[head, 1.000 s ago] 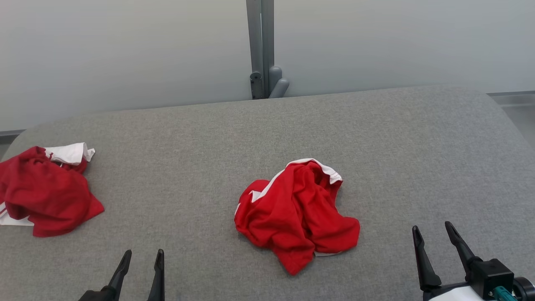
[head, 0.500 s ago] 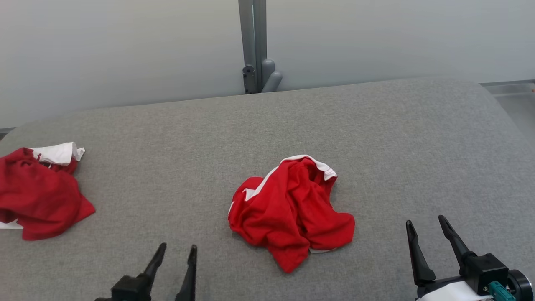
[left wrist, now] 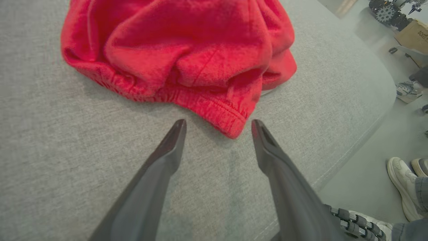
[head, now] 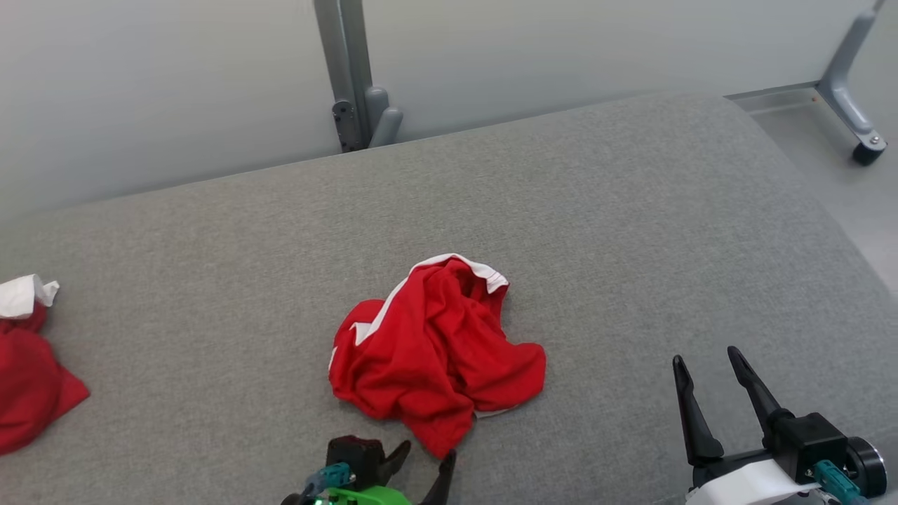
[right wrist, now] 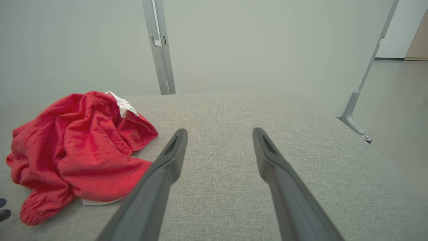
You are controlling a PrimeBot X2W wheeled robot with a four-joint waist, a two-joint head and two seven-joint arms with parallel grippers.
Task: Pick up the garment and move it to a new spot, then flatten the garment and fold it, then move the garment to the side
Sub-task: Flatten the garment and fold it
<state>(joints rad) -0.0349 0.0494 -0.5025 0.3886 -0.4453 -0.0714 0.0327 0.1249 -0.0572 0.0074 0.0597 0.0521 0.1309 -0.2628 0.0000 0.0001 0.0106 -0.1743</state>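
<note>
The garment is a crumpled red piece with white trim, lying mid-table on the grey cloth-covered table. My left gripper is open at the garment's near edge, just below its lowest red corner. In the left wrist view the elastic hem of the garment lies right ahead of the left gripper, its corner reaching between the two fingertips without being held. My right gripper stands open and empty to the right, well apart from the cloth. The right wrist view has the garment left of the right gripper.
A second red and white garment lies at the table's left edge. A grey post stands behind the table and a wheeled frame leg at the far right. A person's shoes are on the floor past the table's rounded edge.
The head camera has turned right, shifting the whole picture left. My left gripper has moved right, up to the garment's near hem. The right gripper has barely moved; both stay open.
</note>
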